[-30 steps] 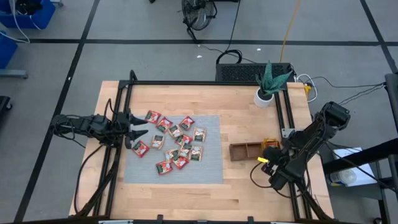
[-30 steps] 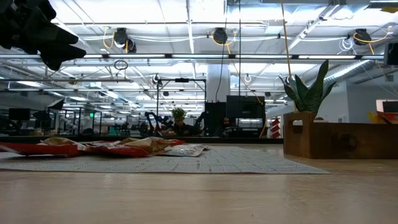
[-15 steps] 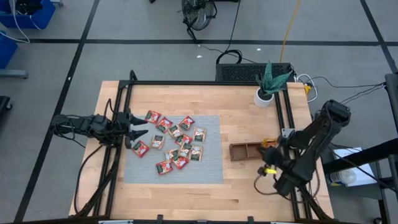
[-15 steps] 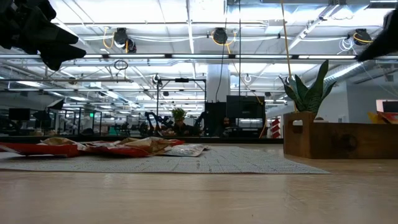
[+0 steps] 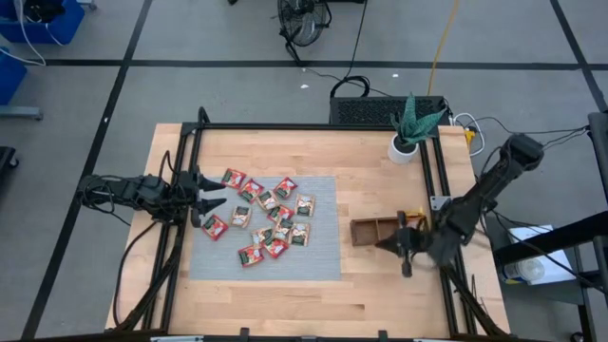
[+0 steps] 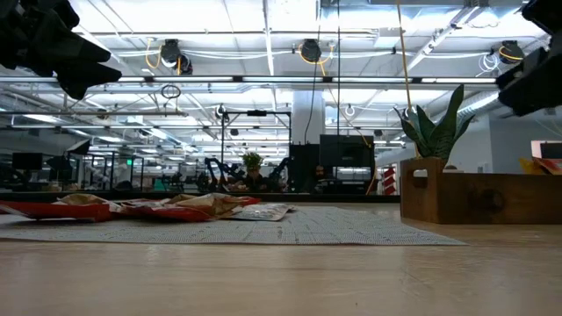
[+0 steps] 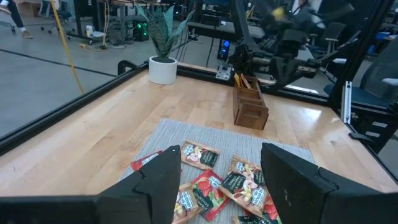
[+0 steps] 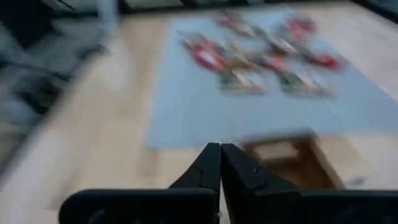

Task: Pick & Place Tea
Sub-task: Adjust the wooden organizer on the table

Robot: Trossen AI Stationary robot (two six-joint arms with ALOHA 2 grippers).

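The tea sachets (image 5: 266, 218) lie in a loose cluster on the left and middle part of the grey mat (image 5: 323, 252), some overlapping, most red, white and green. In the left wrist view the sachets (image 7: 214, 183) spread across the mat (image 7: 292, 152) just ahead of the fingers. From the low view they show as a flat heap (image 6: 158, 208) on the left part of the mat (image 6: 351, 230).

The mat sits in the middle of the wooden desk (image 5: 285, 309). To its right, just off the mat's edge, stands the brown wooden tray (image 5: 372, 229), with something yellow at its right end. Farther back, near the desk's far right corner, a potted plant (image 5: 410, 128) stands in a white pot. A black frame rail (image 5: 313, 126) runs along the desk's far side.

The left pincer (image 5: 201, 195) hovers at the left edge of the mat, its fingers apart, with the nearest sachets just to its right. In its own wrist view both dark fingers (image 7: 158, 183) stand wide apart with sachets showing between them.

The right pincer (image 5: 403, 249) sits just near of the tray's right end, well apart from the sachets, with the tray and a bare stretch of mat between. In the right wrist view its fingertips (image 8: 219, 163) are pressed together and hold nothing, with the tray (image 8: 289, 158) just beyond them and the blurred sachets (image 8: 267, 59) farther off.
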